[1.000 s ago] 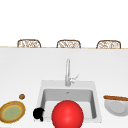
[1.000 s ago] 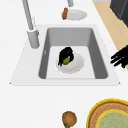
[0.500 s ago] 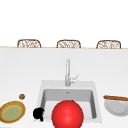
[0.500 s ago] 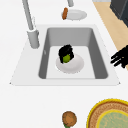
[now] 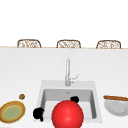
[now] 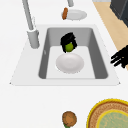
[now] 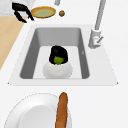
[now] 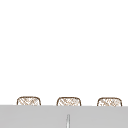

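Observation:
My right hand (image 6: 67, 38) is down in the sink basin (image 6: 100, 62), shut on a small green fruit (image 6: 69, 46). It hangs well above the middle of a white bowl (image 6: 70, 63) that rests on the basin floor. In the right side view the same hand (image 7: 58, 51) covers the fruit (image 7: 58, 60) from above, over the bowl (image 7: 57, 70). In the front view it (image 5: 74, 99) peeks out behind a big red ball (image 5: 67, 114). My left hand (image 5: 38, 113) floats at the sink's front left corner, fingers loosely spread, holding nothing.
The faucet (image 5: 67, 72) stands behind the basin. A yellow-rimmed plate (image 5: 12, 112) and a small brown round thing (image 5: 22, 96) lie on the counter to the left. At the right, a white plate (image 5: 116, 107) carries a baguette (image 5: 115, 98). Wicker chairs (image 5: 68, 43) stand beyond the counter.
My right hand has lifted the green fruit up from the bowl. The left hand has stayed where it was.

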Motion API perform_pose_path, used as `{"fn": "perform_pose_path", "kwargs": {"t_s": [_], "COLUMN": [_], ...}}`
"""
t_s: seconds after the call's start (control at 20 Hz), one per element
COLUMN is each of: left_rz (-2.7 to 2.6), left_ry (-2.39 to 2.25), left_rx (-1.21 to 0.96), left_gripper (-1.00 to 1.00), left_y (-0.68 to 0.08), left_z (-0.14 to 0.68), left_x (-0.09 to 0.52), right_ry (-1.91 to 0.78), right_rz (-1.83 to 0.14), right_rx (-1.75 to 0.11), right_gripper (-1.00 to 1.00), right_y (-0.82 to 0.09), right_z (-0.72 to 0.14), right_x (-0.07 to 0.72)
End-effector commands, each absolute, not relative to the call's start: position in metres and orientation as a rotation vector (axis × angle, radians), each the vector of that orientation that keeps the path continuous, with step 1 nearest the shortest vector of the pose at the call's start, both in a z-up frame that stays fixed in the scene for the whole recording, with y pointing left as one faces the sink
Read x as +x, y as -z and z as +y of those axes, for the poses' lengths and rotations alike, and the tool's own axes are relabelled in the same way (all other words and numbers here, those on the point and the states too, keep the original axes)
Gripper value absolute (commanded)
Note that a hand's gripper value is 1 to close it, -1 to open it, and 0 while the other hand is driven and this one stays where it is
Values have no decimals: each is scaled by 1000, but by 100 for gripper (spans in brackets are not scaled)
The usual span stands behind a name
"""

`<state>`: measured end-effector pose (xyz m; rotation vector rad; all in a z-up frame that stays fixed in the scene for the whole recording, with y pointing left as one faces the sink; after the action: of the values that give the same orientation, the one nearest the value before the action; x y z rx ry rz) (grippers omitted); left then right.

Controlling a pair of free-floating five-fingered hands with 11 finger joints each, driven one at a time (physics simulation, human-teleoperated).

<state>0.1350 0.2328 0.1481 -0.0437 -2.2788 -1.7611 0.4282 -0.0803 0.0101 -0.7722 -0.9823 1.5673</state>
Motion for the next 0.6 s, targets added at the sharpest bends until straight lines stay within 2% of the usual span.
{"fn": "perform_pose_path", "kwargs": {"t_s": [0.0,0.55], "left_rz": [-2279,-2279], "left_ry": [1761,1761], "left_rx": [-44,-44], "left_gripper": [0,0], "left_y": [-148,-148], "left_z": [233,233], "left_x": [135,135], "right_ry": [-1547,-1516], "right_rz": [-1019,-1085], "right_rx": [-781,-782], "right_gripper": [100,100], "right_y": [-41,-111], "right_z": [-100,-132], "right_x": [422,360]}}
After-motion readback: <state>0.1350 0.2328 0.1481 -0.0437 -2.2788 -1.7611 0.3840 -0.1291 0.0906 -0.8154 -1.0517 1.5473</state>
